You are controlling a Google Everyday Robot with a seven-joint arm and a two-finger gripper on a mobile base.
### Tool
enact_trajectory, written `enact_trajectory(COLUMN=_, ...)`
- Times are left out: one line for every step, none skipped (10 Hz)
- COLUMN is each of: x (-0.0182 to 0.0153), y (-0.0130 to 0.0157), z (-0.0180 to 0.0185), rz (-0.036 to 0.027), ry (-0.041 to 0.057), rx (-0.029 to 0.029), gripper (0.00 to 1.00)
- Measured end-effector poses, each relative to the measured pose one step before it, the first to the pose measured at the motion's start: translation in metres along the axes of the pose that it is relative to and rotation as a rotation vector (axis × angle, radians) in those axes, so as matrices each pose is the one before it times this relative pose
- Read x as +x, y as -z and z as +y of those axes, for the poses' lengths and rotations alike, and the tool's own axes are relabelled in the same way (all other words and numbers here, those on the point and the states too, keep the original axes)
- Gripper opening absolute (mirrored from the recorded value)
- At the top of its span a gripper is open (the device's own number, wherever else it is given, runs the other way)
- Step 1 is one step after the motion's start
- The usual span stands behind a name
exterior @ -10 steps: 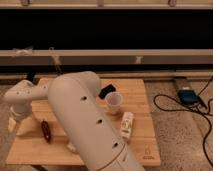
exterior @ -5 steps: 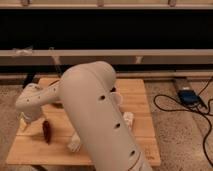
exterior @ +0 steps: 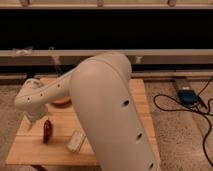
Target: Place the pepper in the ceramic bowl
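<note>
The pepper [exterior: 46, 131], small and dark red, lies on the wooden table [exterior: 30, 150] near its front left. The ceramic bowl [exterior: 61, 101] shows only as an orange sliver behind my arm [exterior: 107, 110], further back on the table. My gripper [exterior: 33, 121] hangs below the wrist joint at the left, just left of and slightly above the pepper. Most of it is hidden by the wrist. The pepper lies apart from the bowl.
A pale whitish block [exterior: 76, 141] lies on the table right of the pepper. My bulky arm covers the table's middle and right. A blue device [exterior: 187, 95] with black cables [exterior: 170, 107] sits on the floor at the right. A dark wall with rails runs behind.
My arm has swung across the table and now hides the white cup and most of the bowl. The wrist and gripper have moved right, closer to the pepper. The pepper has turned slightly in place.
</note>
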Motion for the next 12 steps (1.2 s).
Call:
enact_trajectory(x=0.00210, y=-0.00649, z=-0.00014, rz=0.01354, ry=-0.00302, rx=0.00217, gripper=0.80)
enact_trajectory(x=0.00179, y=-0.01235, z=-0.00048, rz=0.02144, ry=-0.00127, rx=0.00699, gripper=0.80)
enact_trajectory(x=-0.00103, y=-0.01516, z=0.00643, rz=0.02267, ry=0.00621, rx=-0.00064, gripper=0.80)
enact_trajectory(x=-0.00077, y=-0.01338, z=0.00586, rz=0.02361, ry=0.01024, rx=0.00169, gripper=0.80)
enact_trajectory(x=-0.00193, y=-0.00820, z=0.00665, rz=0.01849, ry=0.00812, rx=-0.00346, gripper=0.80)
enact_trajectory(x=-0.00108, y=-0.00540, z=-0.00066, rz=0.01820, ry=-0.00094, rx=0.00257, gripper=0.80)
enact_trajectory(x=-0.00013, y=-0.00279, z=0.00150, rz=0.01510, ry=0.00162, rx=0.00256, gripper=0.80)
enact_trajectory(x=0.00138, y=-0.00395, z=0.00180, rz=0.01817, ry=0.00130, rx=0.00306, gripper=0.80)
enact_trajectory(x=0.00334, y=-0.00340, z=0.00236, rz=0.01445, ry=0.00027, rx=-0.00018, gripper=0.80)
enact_trajectory(x=0.00551, y=-0.00497, z=-0.00184, rz=0.01555, ry=-0.00422, rx=0.00114, gripper=0.80)
enact_trajectory(x=0.00361, y=-0.00374, z=-0.00091, rz=0.00937, ry=-0.00620, rx=-0.00234, gripper=0.80)
enact_trajectory(x=0.00391, y=-0.00392, z=0.00083, rz=0.00968, ry=-0.00500, rx=-0.00151, gripper=0.80)
